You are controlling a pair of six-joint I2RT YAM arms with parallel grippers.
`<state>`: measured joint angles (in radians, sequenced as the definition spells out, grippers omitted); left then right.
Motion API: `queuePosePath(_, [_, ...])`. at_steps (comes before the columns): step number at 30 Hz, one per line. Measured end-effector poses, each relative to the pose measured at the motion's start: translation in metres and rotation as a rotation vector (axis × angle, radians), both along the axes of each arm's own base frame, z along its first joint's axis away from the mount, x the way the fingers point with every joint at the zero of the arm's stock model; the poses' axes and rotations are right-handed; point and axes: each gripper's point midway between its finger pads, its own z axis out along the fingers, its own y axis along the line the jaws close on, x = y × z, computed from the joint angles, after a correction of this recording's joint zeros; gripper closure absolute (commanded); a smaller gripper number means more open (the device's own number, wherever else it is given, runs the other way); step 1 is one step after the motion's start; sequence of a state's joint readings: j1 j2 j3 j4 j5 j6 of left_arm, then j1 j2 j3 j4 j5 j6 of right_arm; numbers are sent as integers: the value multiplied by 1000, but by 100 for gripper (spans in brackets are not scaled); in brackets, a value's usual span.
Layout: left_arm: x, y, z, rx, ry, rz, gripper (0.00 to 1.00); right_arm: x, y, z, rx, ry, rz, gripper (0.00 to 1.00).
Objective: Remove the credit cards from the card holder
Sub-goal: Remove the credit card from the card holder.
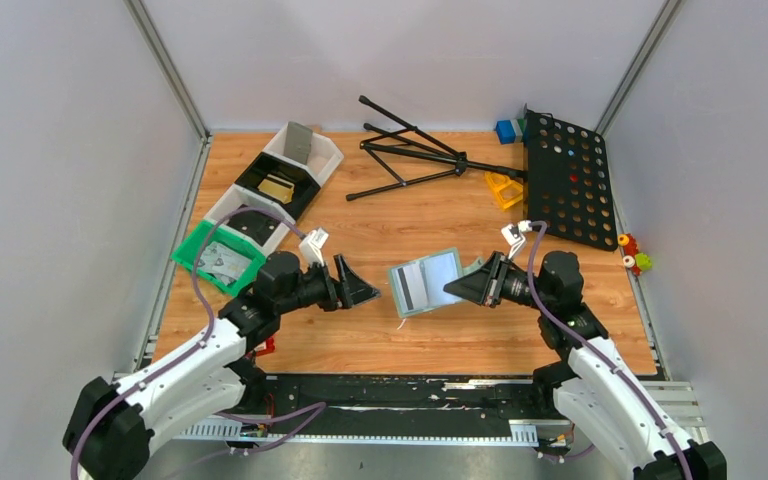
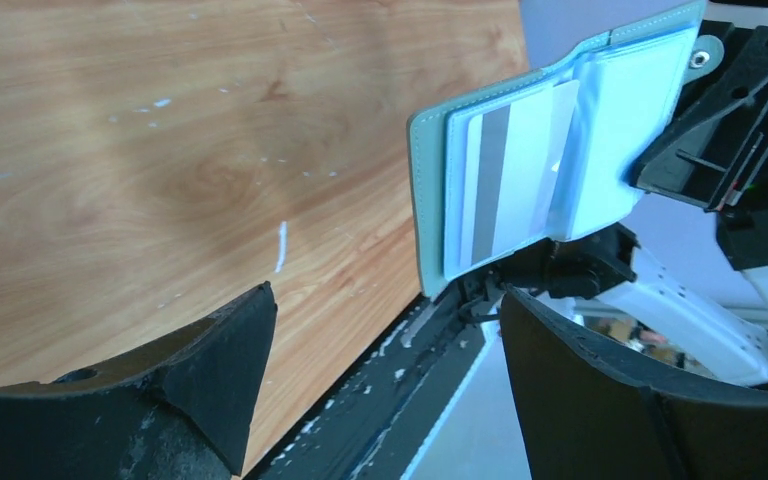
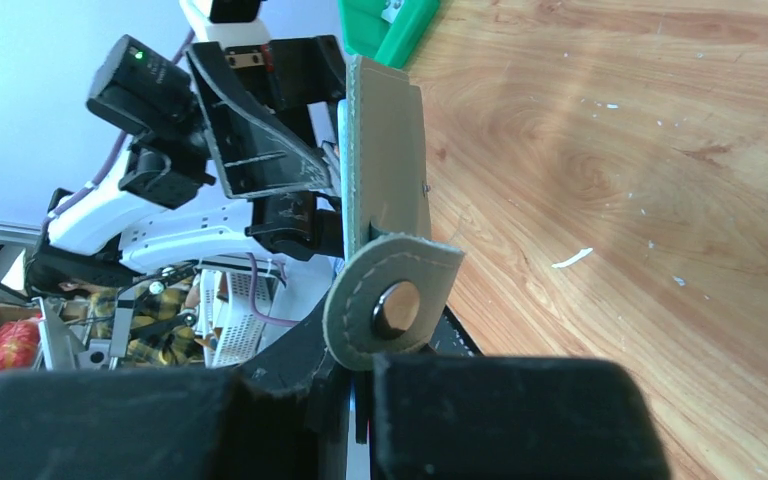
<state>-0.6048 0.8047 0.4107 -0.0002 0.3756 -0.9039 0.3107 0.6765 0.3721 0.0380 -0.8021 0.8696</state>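
My right gripper (image 1: 463, 287) is shut on the right edge of the grey-blue card holder (image 1: 427, 280) and holds it up off the table, unfolded, with its inside toward the left arm. A whitish credit card (image 2: 495, 180) with a grey stripe sits in a translucent sleeve of the card holder (image 2: 430, 200). From the right wrist I see the card holder (image 3: 385, 170) edge-on, its snap flap (image 3: 392, 305) just above my right gripper (image 3: 360, 385). A short way to the left, my left gripper (image 1: 365, 290) (image 2: 387, 300) stands open, nothing between its fingers.
A green tray (image 1: 192, 256) with light cards in it lies at the left, with white and black bins (image 1: 290, 170) behind it. A black tripod lies at the back centre and a black perforated panel (image 1: 565, 180) at the back right. Small coloured pieces (image 1: 635, 255) sit beside the panel.
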Motion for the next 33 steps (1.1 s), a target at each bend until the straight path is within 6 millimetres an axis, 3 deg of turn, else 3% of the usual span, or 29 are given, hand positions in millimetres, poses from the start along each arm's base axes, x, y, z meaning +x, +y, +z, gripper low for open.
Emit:
queuePosePath(4, [-5, -22, 2, -70, 4, -56, 17, -3, 3, 6, 50, 15, 13, 100])
queuePosePath(8, [-12, -37, 16, -145, -44, -95, 22, -6, 5, 10, 89, 31, 28, 100])
queuePosePath(12, [-16, -44, 31, -231, -89, -108, 24, -9, 6, 15, 114, 41, 40, 100])
queuePosePath(21, [-14, -52, 32, -279, -69, -109, 26, -14, 8, 24, 167, 64, 69, 100])
queuePosePath(23, [-15, -54, 34, -294, -68, -117, 35, -16, 8, 27, 176, 64, 75, 100])
queuePosePath(29, [-19, -62, 53, -385, -78, -155, 74, -18, 9, 30, 187, 64, 87, 100])
queuePosePath(33, [-20, -60, 61, -404, -98, -156, 88, -17, 8, 25, 171, 68, 83, 100])
